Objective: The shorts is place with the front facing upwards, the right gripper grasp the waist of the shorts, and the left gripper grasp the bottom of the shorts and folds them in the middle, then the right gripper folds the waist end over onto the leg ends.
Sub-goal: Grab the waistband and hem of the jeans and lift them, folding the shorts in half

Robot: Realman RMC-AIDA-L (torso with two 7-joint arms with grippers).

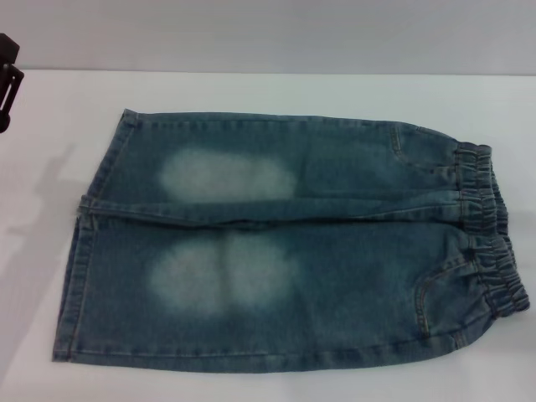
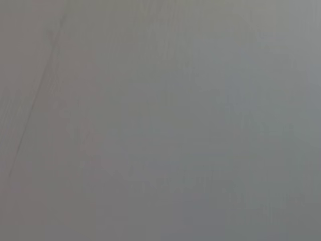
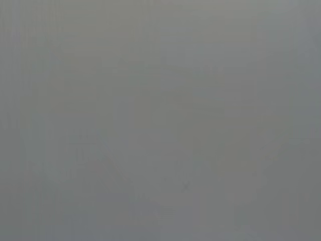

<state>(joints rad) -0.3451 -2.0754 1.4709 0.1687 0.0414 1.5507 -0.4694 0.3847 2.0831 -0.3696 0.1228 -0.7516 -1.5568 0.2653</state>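
The blue denim shorts (image 1: pixel 285 243) lie flat and spread out on the white table (image 1: pixel 276 92) in the head view, front up, with pale faded patches on both legs. The gathered elastic waist (image 1: pixel 490 230) is at the right. The bottom of the shorts, the two straight leg ends (image 1: pixel 88 243), is at the left. A black part of my left gripper (image 1: pixel 7 79) shows at the far left edge, above and apart from the hems. My right gripper is out of view. Both wrist views show only plain grey surface.
Bare white table surrounds the shorts at the back and left. A grey wall (image 1: pixel 268 33) runs behind the table's far edge. The shorts' near edge lies close to the bottom of the head view.
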